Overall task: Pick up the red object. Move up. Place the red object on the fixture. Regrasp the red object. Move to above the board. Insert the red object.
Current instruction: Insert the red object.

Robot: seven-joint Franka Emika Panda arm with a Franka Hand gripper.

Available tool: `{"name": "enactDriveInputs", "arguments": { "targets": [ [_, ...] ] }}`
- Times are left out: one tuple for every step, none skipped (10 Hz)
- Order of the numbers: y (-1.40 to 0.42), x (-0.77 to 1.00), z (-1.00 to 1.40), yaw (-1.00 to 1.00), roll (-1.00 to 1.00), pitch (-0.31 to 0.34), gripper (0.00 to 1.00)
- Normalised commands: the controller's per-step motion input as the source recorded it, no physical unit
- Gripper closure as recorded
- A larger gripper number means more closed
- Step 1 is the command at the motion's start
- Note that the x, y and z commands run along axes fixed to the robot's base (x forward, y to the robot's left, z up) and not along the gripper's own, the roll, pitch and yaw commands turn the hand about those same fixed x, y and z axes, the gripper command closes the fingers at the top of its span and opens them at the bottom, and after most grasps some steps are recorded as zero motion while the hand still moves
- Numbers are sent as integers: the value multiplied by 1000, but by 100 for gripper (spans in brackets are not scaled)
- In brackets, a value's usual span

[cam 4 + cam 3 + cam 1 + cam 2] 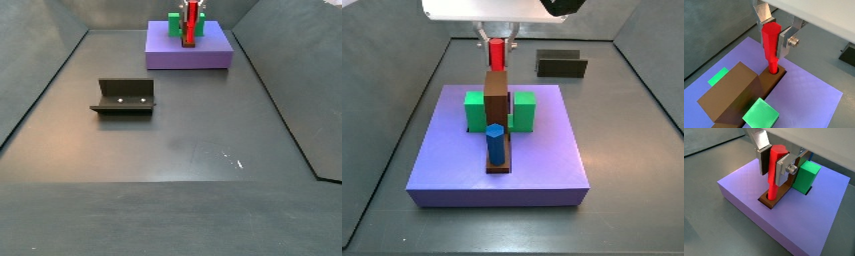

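Both wrist views: gripper [775, 31] holds red object [771, 46] upright over board [811, 90].

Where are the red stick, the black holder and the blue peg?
red object [770, 45], a wrist view, middle of its shaft, between the gripper [776, 24] fingers.
fixture [124, 97], a side view, its back wall.
blue peg [496, 143], a side view, its front face.

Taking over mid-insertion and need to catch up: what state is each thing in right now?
Hand: above the board, fingers closed on the red object.
Red object: upright, held, lower tip in the brown slot at the board's top.
Board: flat on the floor, carrying green blocks and brown upright.
Blue peg: standing upright on the board.
Fixture: empty, apart from the board.
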Motion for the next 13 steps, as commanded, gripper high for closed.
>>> {"name": "enactDriveInputs", "arguments": {
  "targets": [
    [0, 34, -157, 0, 83, 49, 100],
    [0, 114, -220, 69, 134, 76, 100],
    [60, 123, -200, 83, 163, 96, 100],
    [54, 66, -180, 89, 180, 90, 100],
    [0, 0, -186, 57, 183, 49, 100],
    [-40, 0, -226, 43, 183, 17, 100],
    [-89, 0, -289, 49, 184, 0, 100],
    [-97, 49, -417, 49, 179, 0, 100],
    [-71, 51, -491, 43, 164, 0, 100],
    [-31, 80, -497, 40, 161, 0, 100],
    [0, 151, -526, 17, 137, 3, 100],
    [23, 317, -514, 0, 81, 77, 100],
    [86, 334, -277, 0, 31, 130, 100]
  ]
}}
